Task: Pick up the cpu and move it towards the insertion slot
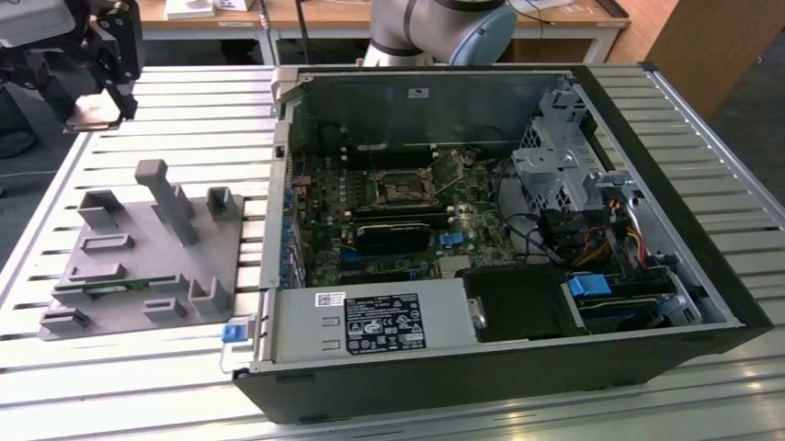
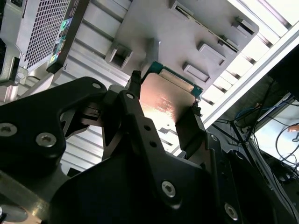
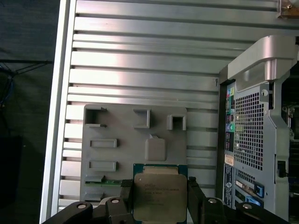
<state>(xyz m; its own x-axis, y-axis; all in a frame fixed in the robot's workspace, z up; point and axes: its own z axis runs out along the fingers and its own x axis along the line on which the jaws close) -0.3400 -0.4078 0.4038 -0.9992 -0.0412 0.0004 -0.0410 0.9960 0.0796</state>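
gripper [image 3: 160, 192] clamped on the cpu [image 3: 160, 200]; raised over slatted table [image 1: 184, 119] near gray fixture [image 1: 129, 262]; well apart from insertion slot [image 1: 403, 188]

Place: robotics lab or workshop, by my reckoning.
My bench: slatted aluminium table [image 1: 184, 138].
On it: opened computer case [image 1: 491, 377], grey parts holder [image 1: 129, 266].
Myself: robot arm [image 1: 429, 28].
Beyond: wooden desks [image 1: 325, 14].
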